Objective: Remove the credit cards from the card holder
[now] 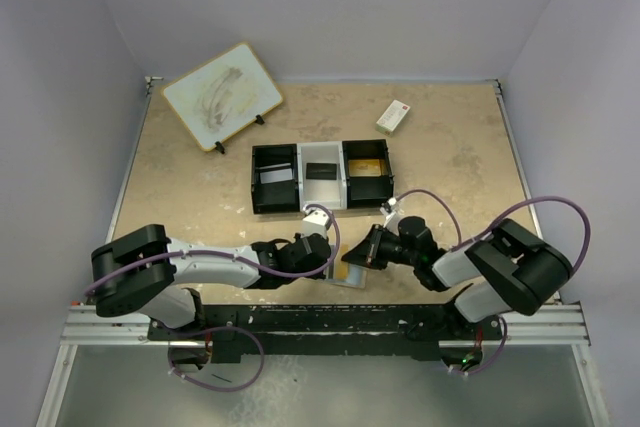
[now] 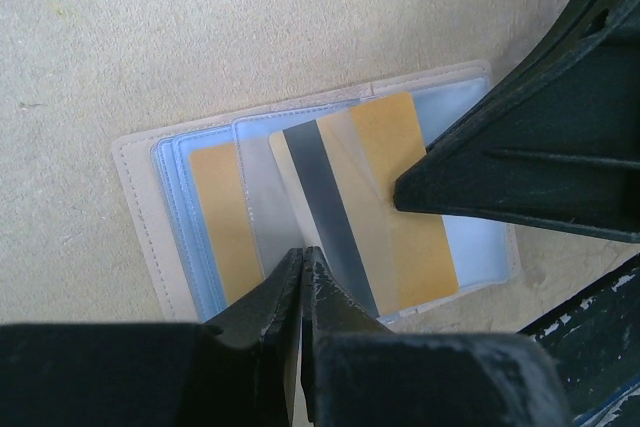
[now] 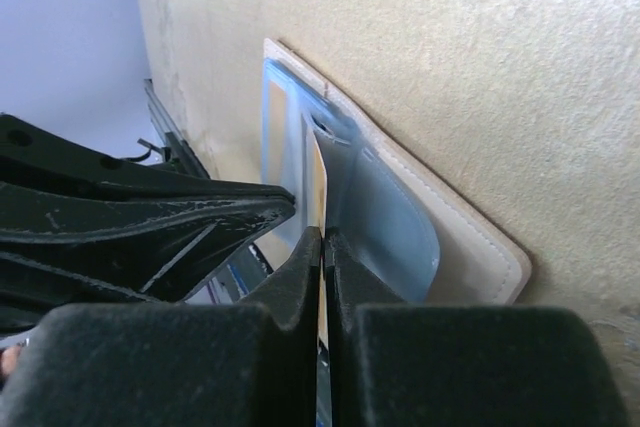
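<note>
The card holder [image 2: 140, 237] is tan outside and pale blue inside. The credit card [image 2: 420, 257] is mustard-orange with a dark grey stripe. The bench [image 2: 200, 37] is speckled beige.

the left arm [image 1: 200, 267] and the right arm [image 1: 500, 267] are built alike: white shells on the long links and bulky matte black housings at the joints nearest the mounting rail [image 1: 100, 325]. a purple-grey cable [image 1: 556, 203] loops out along each arm, and another coils just below the rail by the left base. a small white block sits on each wrist, at the end far from the rail. the left gripper [image 2: 300, 259] and the right gripper [image 3: 322, 239] have black wedge-shaped fingers with raised ridges along their sides, the paint scuffed and flecked pale near the tips. the rail itself is silver aluminium under a chipped black crossbar.
</note>
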